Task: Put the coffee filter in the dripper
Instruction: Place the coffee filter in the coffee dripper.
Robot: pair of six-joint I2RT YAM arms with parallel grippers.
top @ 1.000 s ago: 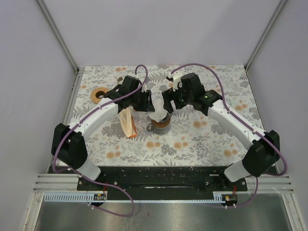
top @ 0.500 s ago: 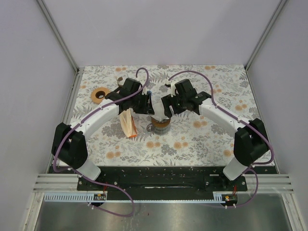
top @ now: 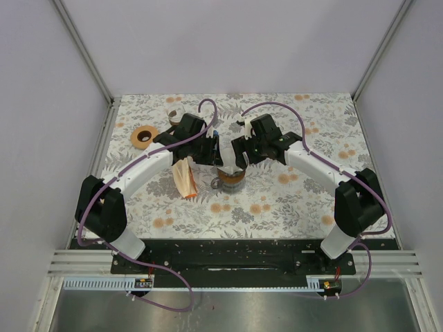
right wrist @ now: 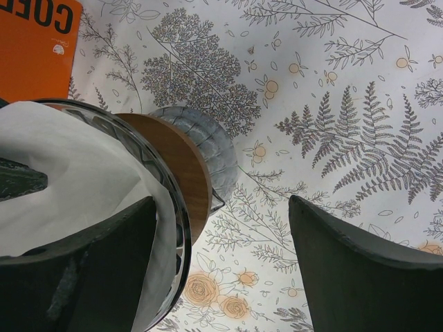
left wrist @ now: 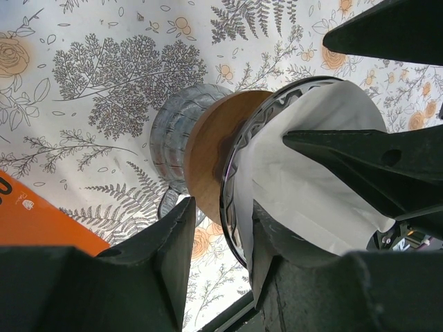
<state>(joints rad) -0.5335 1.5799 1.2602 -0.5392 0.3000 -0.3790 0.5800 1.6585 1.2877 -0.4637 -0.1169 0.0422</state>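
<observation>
The dripper (top: 230,178) stands mid-table, a glass cone with a wooden collar (left wrist: 208,155) on a ribbed glass base. The white paper coffee filter (left wrist: 311,166) lies inside the cone against its wall. My left gripper (left wrist: 221,218) straddles the near rim, one finger outside and clear of the glass, the other inside against the filter. My right gripper (right wrist: 221,204) is wide open, its left finger (right wrist: 90,263) inside the cone on the filter (right wrist: 62,159), its right finger over the bare table. In the top view both grippers (top: 211,153) (top: 242,153) meet over the dripper.
An orange filter packet (top: 184,176) lies just left of the dripper, also in the left wrist view (left wrist: 34,214) and the right wrist view (right wrist: 34,41). A brown tape roll (top: 144,136) and a small cylinder (top: 172,116) sit at the back left.
The right gripper has moved down over the dripper. The white filter has sunk from between the grippers down into the cone. The left arm has shifted slightly.
</observation>
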